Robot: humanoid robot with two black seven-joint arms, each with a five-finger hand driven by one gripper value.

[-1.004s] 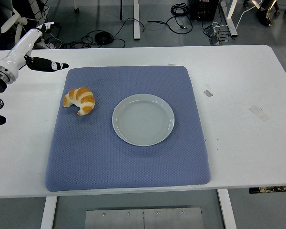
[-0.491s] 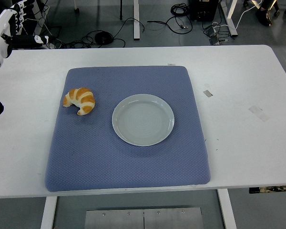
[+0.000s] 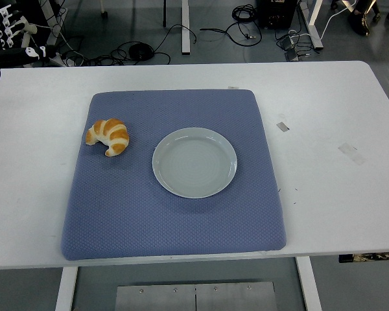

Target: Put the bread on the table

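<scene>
We see the croissant (image 3: 108,137) lying on the blue mat (image 3: 175,214), toward the mat's left edge and well apart from the empty plate (image 3: 194,162) at its middle. A second ago our left hand (image 3: 6,39) reached in over the bench's far left corner; now it has drawn back to the edge of view there, holding nothing, fingers apparently spread. The right arm is out of view. We judge the bread already set down and released, resting on the mat, not the bare table (image 3: 330,162).
</scene>
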